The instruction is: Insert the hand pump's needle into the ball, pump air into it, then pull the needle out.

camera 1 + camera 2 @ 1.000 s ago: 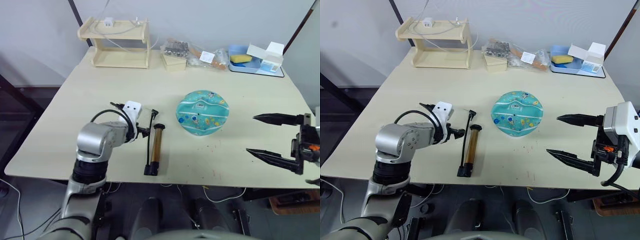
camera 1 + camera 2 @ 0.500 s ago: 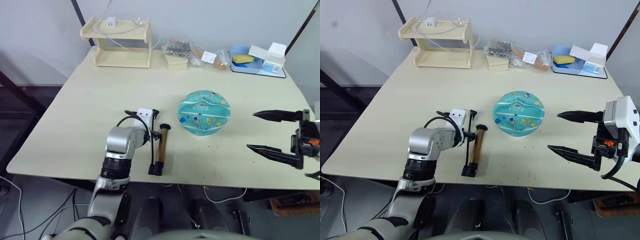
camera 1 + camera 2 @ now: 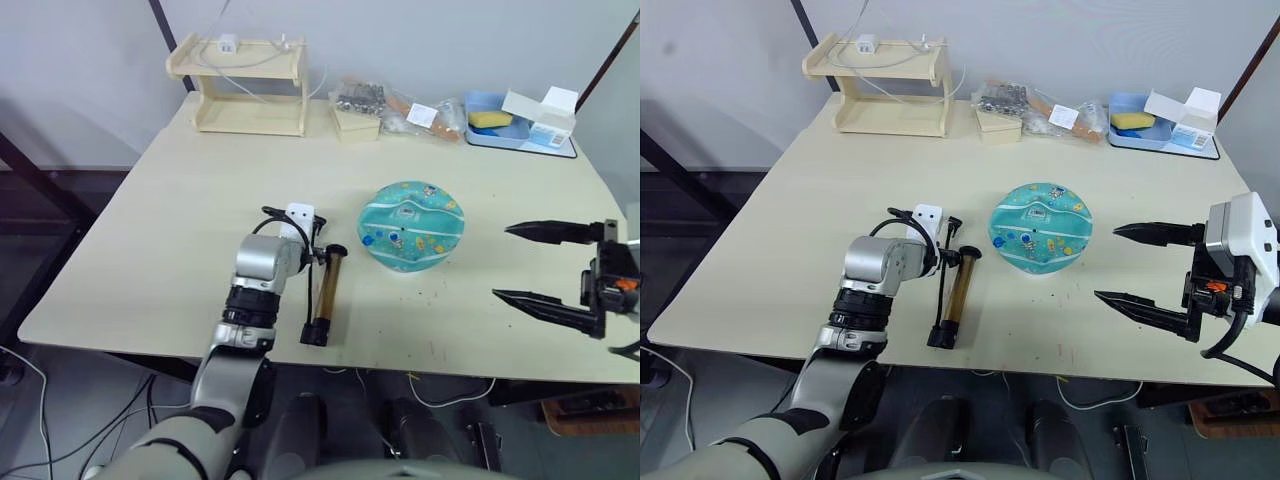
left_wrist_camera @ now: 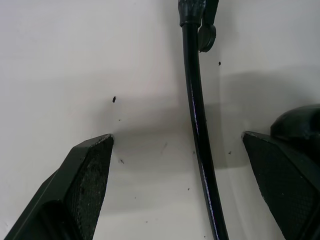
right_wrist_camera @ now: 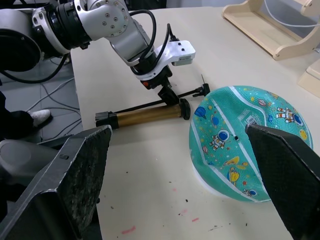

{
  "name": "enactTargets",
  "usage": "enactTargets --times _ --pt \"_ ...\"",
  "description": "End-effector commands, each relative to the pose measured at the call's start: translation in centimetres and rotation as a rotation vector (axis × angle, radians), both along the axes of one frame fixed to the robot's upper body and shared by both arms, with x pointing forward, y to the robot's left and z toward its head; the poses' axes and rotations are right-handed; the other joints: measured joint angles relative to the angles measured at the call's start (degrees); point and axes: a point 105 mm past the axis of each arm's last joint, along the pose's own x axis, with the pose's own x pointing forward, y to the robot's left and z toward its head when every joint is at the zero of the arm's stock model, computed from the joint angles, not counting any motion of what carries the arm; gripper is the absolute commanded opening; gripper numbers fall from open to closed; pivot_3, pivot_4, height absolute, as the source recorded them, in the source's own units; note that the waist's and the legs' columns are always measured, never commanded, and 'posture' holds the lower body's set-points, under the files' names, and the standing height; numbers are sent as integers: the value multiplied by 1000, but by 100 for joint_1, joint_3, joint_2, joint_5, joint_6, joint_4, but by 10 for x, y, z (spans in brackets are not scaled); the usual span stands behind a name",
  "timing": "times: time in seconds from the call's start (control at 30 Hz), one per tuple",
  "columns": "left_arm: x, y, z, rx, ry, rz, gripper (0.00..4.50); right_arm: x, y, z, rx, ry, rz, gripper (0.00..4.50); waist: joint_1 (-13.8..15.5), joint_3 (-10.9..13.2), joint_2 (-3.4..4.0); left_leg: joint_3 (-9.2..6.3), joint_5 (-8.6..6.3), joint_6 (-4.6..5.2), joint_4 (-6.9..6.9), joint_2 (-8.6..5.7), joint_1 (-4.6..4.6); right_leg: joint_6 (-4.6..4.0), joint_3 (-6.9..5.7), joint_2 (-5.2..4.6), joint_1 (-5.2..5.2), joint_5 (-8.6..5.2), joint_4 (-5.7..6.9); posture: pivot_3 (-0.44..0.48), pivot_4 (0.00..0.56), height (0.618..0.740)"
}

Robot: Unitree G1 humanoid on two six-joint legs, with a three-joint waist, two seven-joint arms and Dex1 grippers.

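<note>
Beside the ball (image 3: 410,225), the hand pump (image 3: 324,292) lies lengthwise (both claws spread, ungrasping).

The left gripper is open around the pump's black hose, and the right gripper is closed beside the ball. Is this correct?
Not quite. The right gripper is open, as the right eye view shows. The left gripper is indeed open around the hand pump's hose, beside the ball.

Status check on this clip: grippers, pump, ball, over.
Left gripper open, straddling the amber-gold hand pump's thin black hose. Right gripper open, apart from the flattened teal ball. Nothing between pump and ball.
</note>
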Motion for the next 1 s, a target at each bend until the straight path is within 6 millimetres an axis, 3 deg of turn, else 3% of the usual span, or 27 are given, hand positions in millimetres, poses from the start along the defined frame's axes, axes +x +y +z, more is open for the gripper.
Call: enactTargets --times 0.03,0.07,0.1,0.17,0.37,0.57,0.8,1.0 --pt "-2 -1 -5 -15 30 19 3552 -4 4 4 -5 -17 14 4500 0 0 0 1 0 0 0 0 0 0 0 0 0 0 0 0 150 740" --pt "-3 -2 -6 -23 35 19 3504 -4 4 4 -5 -17 12 4500 1 0 1 1 0 0 0 0 0 0 0 0 0 0 0 0 150 740" --pt "-3 -3 -8 -32 40 20 2920 -4 4 3 -5 -17 11 4500 1 -1 1 0 0 0 0 0 1 0 0 0 0 0 0 0 150 740" --pt "-4 -4 -10 -43 46 20 2476 -4 4 3 -3 -16 8 4500 1 -1 2 0 0 0 0 0 1 0 0 0 1 0 0 0 150 740" --pt "-9 4 -13 -61 55 32 68 -5 2 1 0 -9 -1 4500 9 -3 2 0 0 0 0 -2 3 1 -1 -2 5 0 -1 0 150 740" --pt "-11 6 0 -105 -22 -7 68 -4 2 -2 10 -1 -8 4500 -7 -3 2 -1 0 0 0 -2 3 -1 -1 -4 5 1 -1 0 150 740" --pt "-25 0 46 -174 -245 -263 68 -3 1 -1 43 12 -33 4500 -17 -1 1 -4 0 -1 -2 1 1 -7 -3 -3 2 3 1 0 150 740" --pt "-48 -13 81 -182 -389 -593 68 2 7 -3 73 22 -121 4500 -2 -1 2 -3 0 -1 -1 8 3 -28 0 -9 3 -9 0 0 150 740"
